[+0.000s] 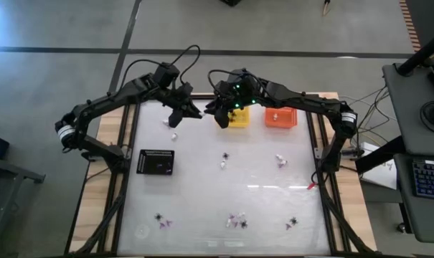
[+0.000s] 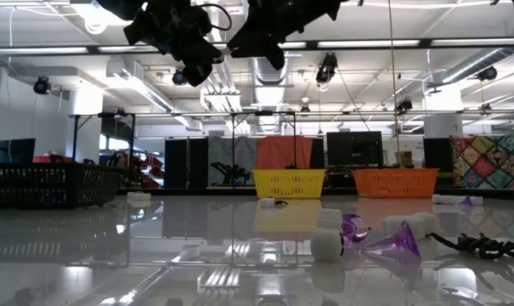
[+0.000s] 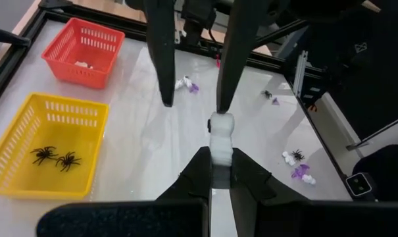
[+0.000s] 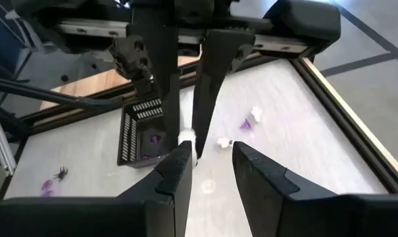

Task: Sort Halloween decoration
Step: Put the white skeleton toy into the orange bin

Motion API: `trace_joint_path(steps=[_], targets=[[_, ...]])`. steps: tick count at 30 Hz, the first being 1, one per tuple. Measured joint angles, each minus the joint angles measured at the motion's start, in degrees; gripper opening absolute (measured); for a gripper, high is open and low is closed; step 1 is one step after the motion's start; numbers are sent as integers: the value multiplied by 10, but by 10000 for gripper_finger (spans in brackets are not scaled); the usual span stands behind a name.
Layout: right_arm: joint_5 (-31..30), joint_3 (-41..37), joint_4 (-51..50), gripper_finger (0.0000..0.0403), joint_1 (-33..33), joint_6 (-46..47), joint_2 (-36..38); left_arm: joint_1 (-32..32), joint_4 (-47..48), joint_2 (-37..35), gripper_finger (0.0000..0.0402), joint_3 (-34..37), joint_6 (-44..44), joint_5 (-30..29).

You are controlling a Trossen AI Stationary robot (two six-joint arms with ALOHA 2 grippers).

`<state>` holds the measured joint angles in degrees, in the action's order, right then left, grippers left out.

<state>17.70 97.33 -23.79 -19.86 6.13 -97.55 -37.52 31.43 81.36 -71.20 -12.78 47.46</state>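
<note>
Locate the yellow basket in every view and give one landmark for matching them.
High view: yellow basket at the table's far edge, partly under the right gripper.
Low view: centre background.
Left wrist view: lower left, holding two black spiders.
Right wrist view: not in it.
Shared landmark: the orange basket beside it.

The right end effector (image 4: 208, 168) hung open above the surface (image 4: 297, 131). The left end effector (image 4: 185, 138), opposite, pinched a white trinket (image 4: 185, 137). A black basket (image 4: 141, 131) lay beyond.
</note>
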Motion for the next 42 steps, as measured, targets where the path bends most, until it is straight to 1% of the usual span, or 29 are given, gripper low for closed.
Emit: trace_joint_path(steps=[13, 22, 28, 37, 42], targets=[[6, 0, -1, 105, 1, 23, -2, 0, -3, 1, 4, 0, 0, -4], [7, 1, -9, 105, 2, 33, -2, 0, -3, 24, 4, 0, 0, -7], [7, -4, -15, 105, 2, 33, -2, 0, -9, 25, 4, 0, 0, -9], [4, -9, -11, 105, 2, 30, -1, 1, -13, 28, 4, -33, -7, 0], [3, -8, -8, 103, 2, 28, -1, 1, -8, 28, 4, -33, -7, 0]])
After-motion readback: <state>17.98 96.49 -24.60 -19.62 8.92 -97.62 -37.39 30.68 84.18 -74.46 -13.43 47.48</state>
